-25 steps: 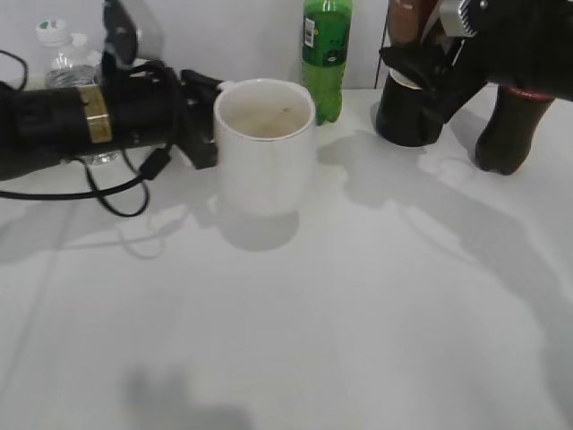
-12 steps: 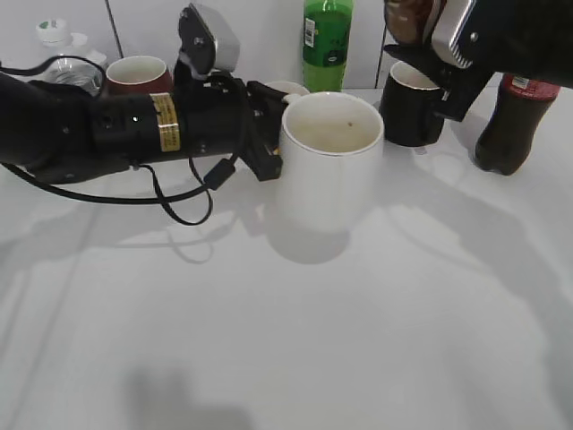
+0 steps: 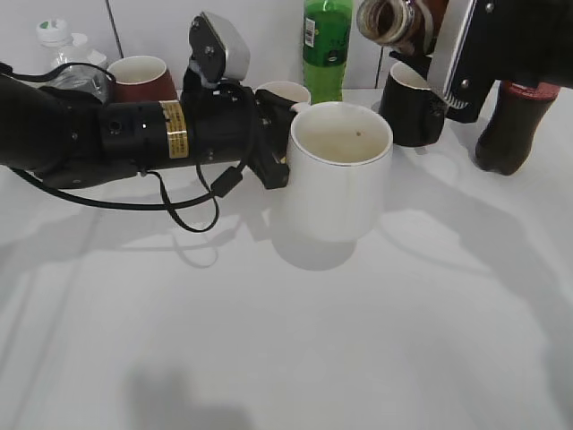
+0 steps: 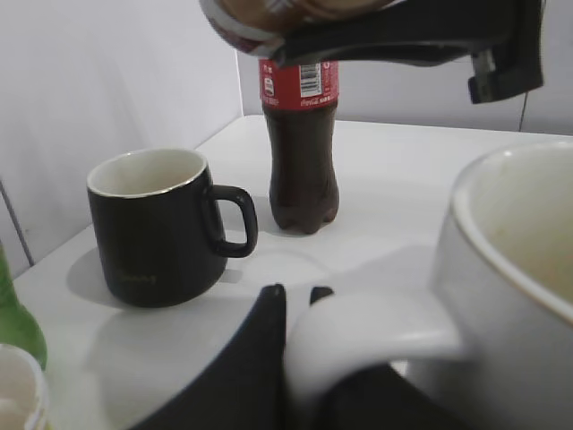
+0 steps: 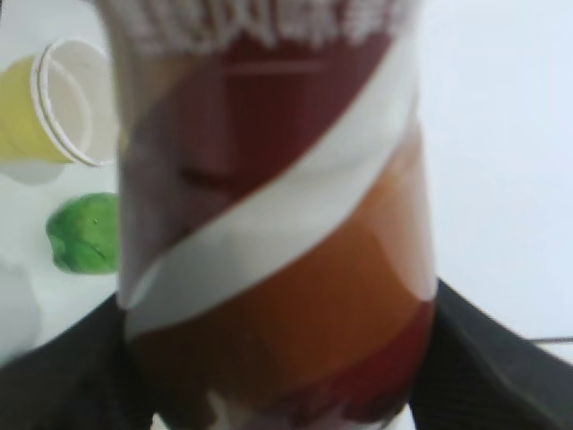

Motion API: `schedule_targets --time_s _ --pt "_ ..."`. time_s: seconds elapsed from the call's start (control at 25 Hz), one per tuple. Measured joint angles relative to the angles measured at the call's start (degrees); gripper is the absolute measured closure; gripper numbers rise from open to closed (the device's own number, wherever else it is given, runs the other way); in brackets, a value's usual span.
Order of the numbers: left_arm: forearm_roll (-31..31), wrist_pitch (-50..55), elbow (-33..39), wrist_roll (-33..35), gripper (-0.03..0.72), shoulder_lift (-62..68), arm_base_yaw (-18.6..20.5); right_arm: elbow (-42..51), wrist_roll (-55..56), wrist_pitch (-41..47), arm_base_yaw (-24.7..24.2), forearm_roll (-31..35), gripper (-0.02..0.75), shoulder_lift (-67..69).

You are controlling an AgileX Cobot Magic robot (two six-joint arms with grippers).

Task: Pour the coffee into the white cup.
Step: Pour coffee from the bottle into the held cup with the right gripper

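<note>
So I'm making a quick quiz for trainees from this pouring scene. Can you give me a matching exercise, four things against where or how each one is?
Things:
1. large white ceramic cup
2. brown-labelled coffee bottle
3. black ceramic mug
4. green plastic bottle

States:
A. standing at the back of the table, behind the cups
B. held by its handle in the left gripper
C. tipped over, clamped in the right gripper
D. standing free beside the dark cola bottle

Pairs: 1-B, 2-C, 3-D, 4-A
</note>
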Motion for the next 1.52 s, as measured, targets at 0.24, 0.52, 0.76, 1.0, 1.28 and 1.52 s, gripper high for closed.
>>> schedule_targets --time_s 0.24,0.52,0.76,1.0,1.28,1.52 --pt "0.0 -1.49 0.0 0.0 0.644 0.0 0.0 0.0 -5.2 0.0 0.0 -0.01 0.198 0.0" --pt "0.0 -2.84 0.0 0.0 0.644 0.0 0.0 0.0 -13.09 0.73 0.0 -0.06 0.198 0.0" --pt "0.0 -3.05 0.0 0.0 0.644 0.0 0.0 -0.06 -16.74 1.63 0.0 -0.06 0.198 0.0" --pt "0.05 -3.05 0.0 0.0 0.644 0.0 0.0 -0.06 -19.08 1.87 0.0 -0.06 0.198 0.0" --pt "0.12 -3.05 0.0 0.0 0.644 0.0 0.0 -0.11 -19.44 1.92 0.0 -0.06 0.198 0.0" --pt "0.39 -3.05 0.0 0.0 0.644 0.0 0.0 -0.11 -20.22 1.92 0.0 -0.06 0.198 -0.02"
